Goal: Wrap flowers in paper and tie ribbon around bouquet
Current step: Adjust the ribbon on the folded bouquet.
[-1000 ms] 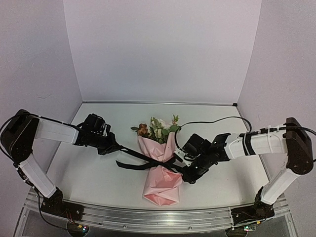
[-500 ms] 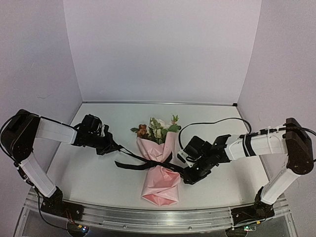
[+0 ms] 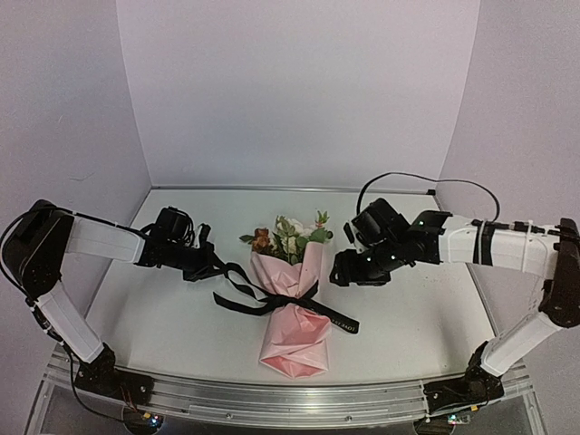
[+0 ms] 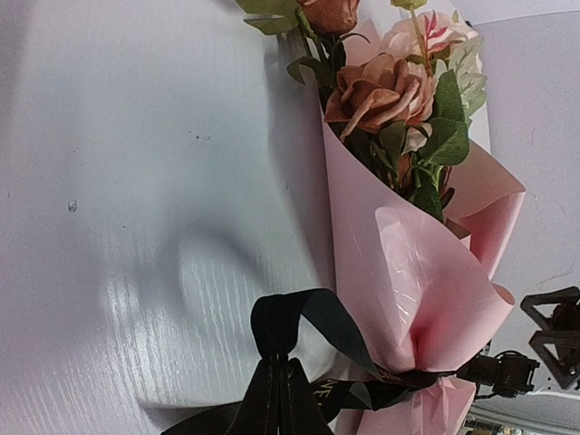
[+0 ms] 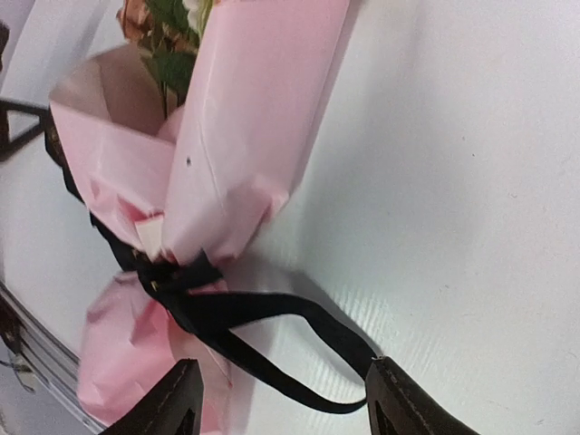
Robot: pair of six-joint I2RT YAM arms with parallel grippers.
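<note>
**Left gripper** (image 3: 210,265): jaws closed, pinching one end of the long black white-lettered ribbon (image 3: 292,298).

**Right gripper** (image 3: 337,275): jaws apart and empty. It is the arm closer to the ribbon's free tail, which lies just on their near side and runs left to the knot.

**Count:** one pale-pink paper-cone bouquet (image 3: 294,337), long axis near–far with blooms far; one ribbon.
</note>
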